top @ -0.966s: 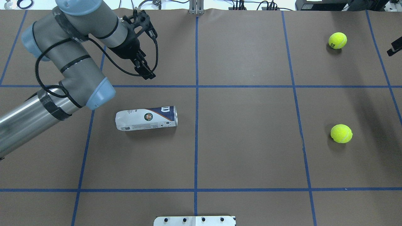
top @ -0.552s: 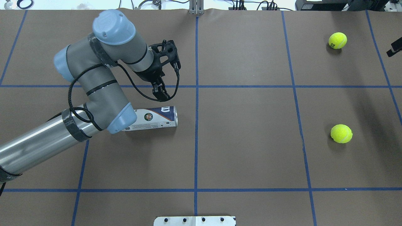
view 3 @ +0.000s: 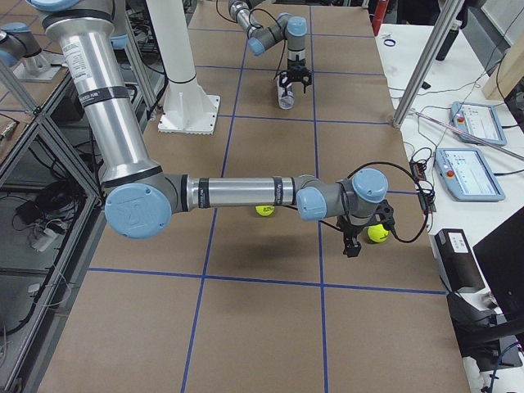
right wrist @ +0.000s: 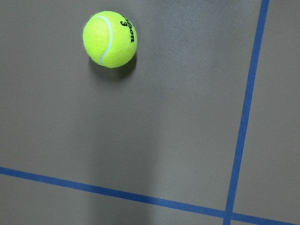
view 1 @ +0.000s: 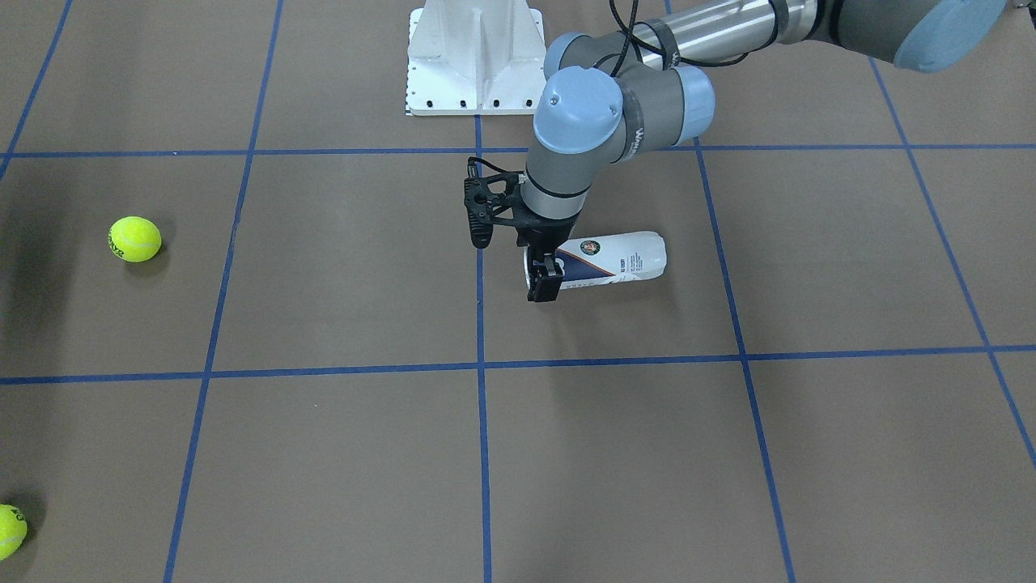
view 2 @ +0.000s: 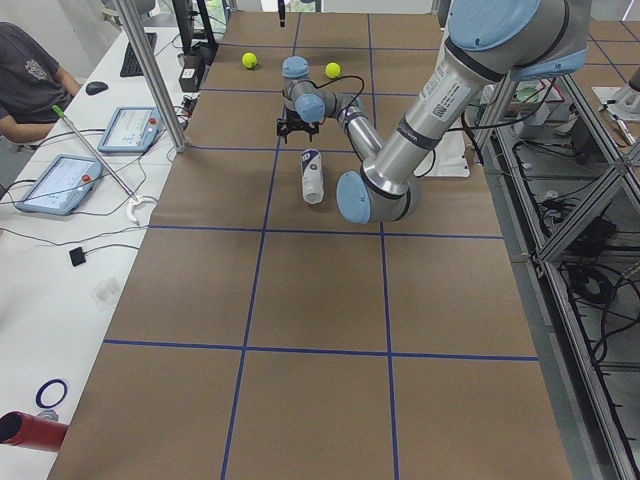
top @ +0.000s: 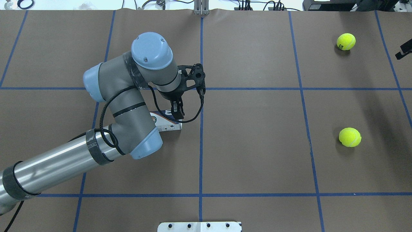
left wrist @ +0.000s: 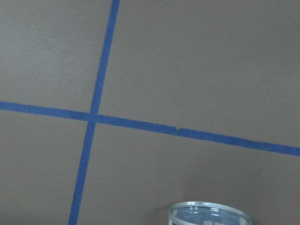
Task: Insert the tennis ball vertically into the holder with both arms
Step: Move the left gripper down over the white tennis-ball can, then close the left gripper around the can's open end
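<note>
The holder (view 1: pixel 619 257), a clear can with a white and navy label, lies on its side on the brown table. In the overhead view (top: pixel 167 125) my left arm covers most of it. Its silver rim shows at the bottom of the left wrist view (left wrist: pixel 208 212). My left gripper (view 1: pixel 545 285) points down over the can's open end, fingers wide apart and empty. My right gripper (view 3: pixel 350 246) hovers beside a yellow tennis ball (view 3: pixel 377 233), which also shows in the right wrist view (right wrist: pixel 110 39). I cannot tell whether it is open.
A second tennis ball (top: pixel 350 137) lies nearer the robot on the right side; the far ball (top: pixel 346 41) sits by the table's back right. The white pedestal base (view 1: pixel 473 57) stands at the robot's edge. Blue tape lines grid the table.
My left arm has swung right and toward the robot, bringing the gripper from beyond the can down over the can's open end. Can and balls have not moved.
</note>
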Action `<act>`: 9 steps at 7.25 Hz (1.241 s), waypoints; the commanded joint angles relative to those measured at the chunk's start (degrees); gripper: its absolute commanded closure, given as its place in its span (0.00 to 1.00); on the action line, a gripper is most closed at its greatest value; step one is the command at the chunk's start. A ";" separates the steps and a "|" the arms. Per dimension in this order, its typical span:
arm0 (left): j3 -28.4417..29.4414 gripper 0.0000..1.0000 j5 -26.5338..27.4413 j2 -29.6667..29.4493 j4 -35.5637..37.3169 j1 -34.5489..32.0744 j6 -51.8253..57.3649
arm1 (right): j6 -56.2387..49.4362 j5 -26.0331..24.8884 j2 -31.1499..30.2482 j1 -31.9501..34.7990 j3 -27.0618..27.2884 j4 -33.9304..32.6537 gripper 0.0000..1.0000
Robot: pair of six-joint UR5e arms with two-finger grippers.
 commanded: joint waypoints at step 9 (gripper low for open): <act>1.08 0.01 1.62 1.41 1.41 3.44 0.74 | -0.09 0.11 -0.05 0.00 -0.44 0.00 0.00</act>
